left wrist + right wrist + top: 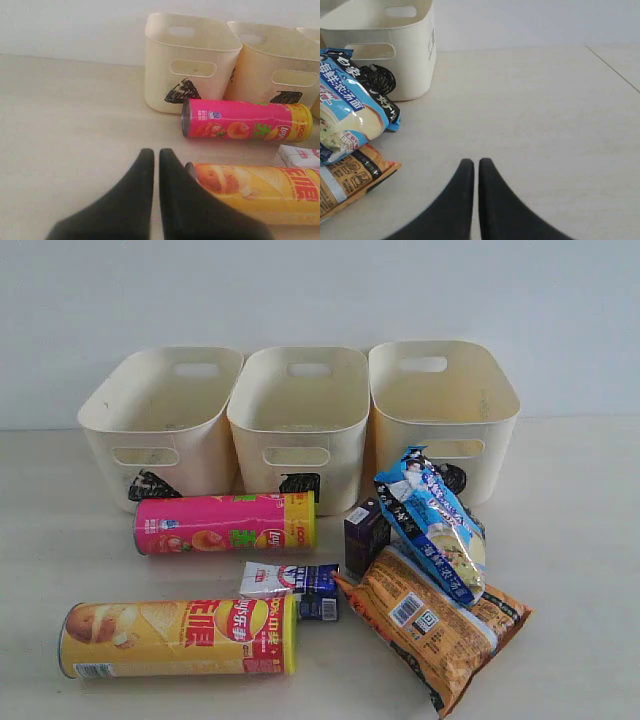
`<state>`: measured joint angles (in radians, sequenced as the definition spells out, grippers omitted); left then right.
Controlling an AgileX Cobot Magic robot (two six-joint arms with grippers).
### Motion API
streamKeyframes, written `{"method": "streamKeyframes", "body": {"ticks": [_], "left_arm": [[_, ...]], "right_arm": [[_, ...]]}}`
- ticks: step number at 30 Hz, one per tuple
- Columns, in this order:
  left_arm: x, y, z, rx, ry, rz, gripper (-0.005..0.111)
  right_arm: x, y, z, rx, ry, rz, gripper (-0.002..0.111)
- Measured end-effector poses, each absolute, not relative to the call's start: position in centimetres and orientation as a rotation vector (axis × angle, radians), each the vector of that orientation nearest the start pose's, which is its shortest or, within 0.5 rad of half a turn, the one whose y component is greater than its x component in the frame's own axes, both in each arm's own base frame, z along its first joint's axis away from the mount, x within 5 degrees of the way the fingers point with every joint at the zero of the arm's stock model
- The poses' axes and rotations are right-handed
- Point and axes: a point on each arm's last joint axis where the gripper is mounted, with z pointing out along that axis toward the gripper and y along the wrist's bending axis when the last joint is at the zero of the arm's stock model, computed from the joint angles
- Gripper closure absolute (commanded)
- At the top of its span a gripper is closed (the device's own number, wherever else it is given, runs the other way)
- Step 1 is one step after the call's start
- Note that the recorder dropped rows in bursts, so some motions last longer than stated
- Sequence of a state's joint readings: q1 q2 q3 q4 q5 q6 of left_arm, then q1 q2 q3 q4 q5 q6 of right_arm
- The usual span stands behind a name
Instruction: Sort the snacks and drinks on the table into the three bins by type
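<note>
Three cream bins stand in a row at the back: triangle bin (160, 420), square bin (300, 420), circle bin (445, 405). In front lie a pink chip tube (225, 523), a yellow chip tube (180, 637), a white and blue carton (290, 585), a dark purple carton (365, 535), a blue-white bag (432, 525) and an orange bag (435, 625). No arm shows in the exterior view. My left gripper (156, 152) is shut and empty, above the table, well short of the yellow tube. Shut and empty too, my right gripper (476, 162) hovers over bare table, apart from the bags (345, 115).
A pale wall rises behind the bins. The light tabletop (580, 540) stretches bare on the right of the bags and on the left of the tubes (65, 125). A seam line (615, 70) crosses the table's far right part.
</note>
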<state>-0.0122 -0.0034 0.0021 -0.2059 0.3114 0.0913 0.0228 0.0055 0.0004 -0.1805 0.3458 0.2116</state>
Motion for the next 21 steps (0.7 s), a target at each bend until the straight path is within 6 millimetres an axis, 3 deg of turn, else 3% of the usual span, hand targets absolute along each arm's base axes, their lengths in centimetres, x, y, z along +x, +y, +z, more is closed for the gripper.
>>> {"method": "streamKeyframes", "body": {"ticks": [6, 16, 21], "left_arm": [[5.4, -0.6, 18.5, -0.038, 1.789, -0.14, 0.102], [5.4, -0.6, 18.5, -0.038, 1.789, -0.14, 0.102], [5.4, -0.6, 18.5, -0.038, 1.789, -0.14, 0.102]], "right_arm": [[5.4, -0.4, 18.3, 0.032, 1.816, -0.031, 0.107], [5.7, -0.1, 19.9, -0.013, 1.643, -0.023, 0.107], [5.6, 0.2, 21.6, -0.031, 1.449, 0.015, 0.107]]}}
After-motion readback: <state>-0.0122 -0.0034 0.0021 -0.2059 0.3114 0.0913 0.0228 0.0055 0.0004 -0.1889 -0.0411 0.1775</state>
